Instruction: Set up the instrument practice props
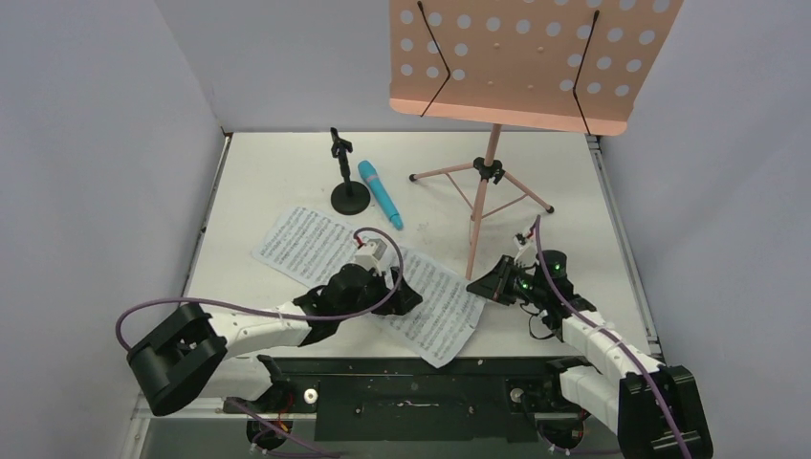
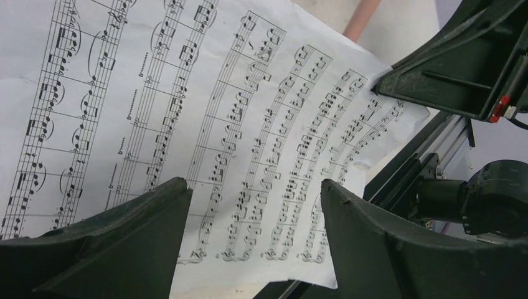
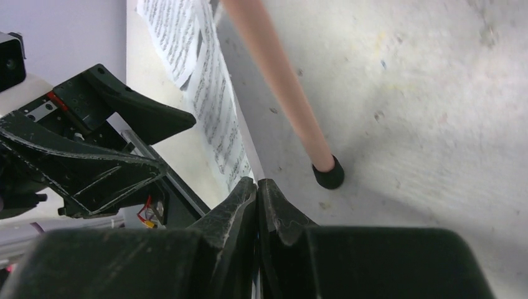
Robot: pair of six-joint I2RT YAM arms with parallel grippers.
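On the table [image 1: 574, 191] lie white sheet-music pages [image 1: 306, 239] dense with notes

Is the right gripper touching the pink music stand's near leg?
Apart. The right wrist view shows bare table between the shut right gripper and the black foot of the music stand leg.

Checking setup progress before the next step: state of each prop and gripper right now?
music stand: upright, shelf empty.
sheet music: one page held up by its edge, off the stand.
mic stand: upright, clip empty.
microphone: lying beside mic stand, unmounted.
left gripper: open over the sheet music.
right gripper: shut at the sheet's edge.
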